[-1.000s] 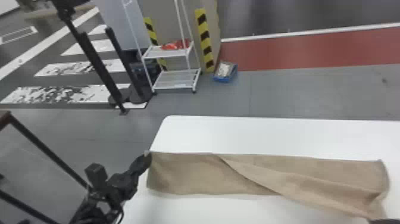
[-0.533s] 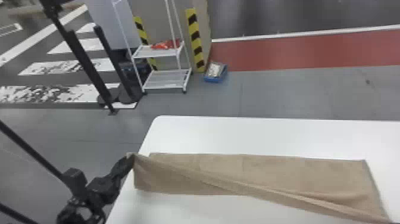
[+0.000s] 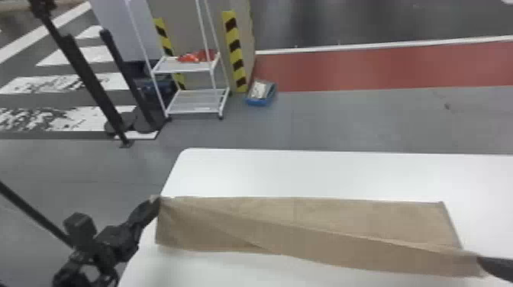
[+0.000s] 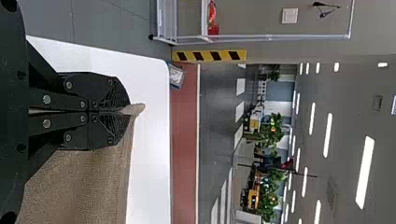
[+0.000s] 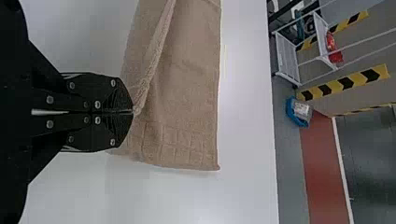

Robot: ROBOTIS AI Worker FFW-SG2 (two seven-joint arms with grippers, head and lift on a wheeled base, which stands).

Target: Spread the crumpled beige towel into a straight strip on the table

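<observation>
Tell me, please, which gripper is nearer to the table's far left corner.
Left. The left gripper is a little nearside of that corner; the right gripper is well to its right.

Bright ceiling lights (image 4: 364, 172); pale glare on the white table (image 5: 208, 210), soft shadow beside the towel (image 5: 191, 93)

Right gripper (image 3: 479, 260) was clamped on beige towel (image 5: 187, 93), fold running from fingertips. Rest lay on white table (image 5: 247, 116); blue bin (image 5: 292, 112) sat on floor (image 5: 288, 163) beyond.
</observation>
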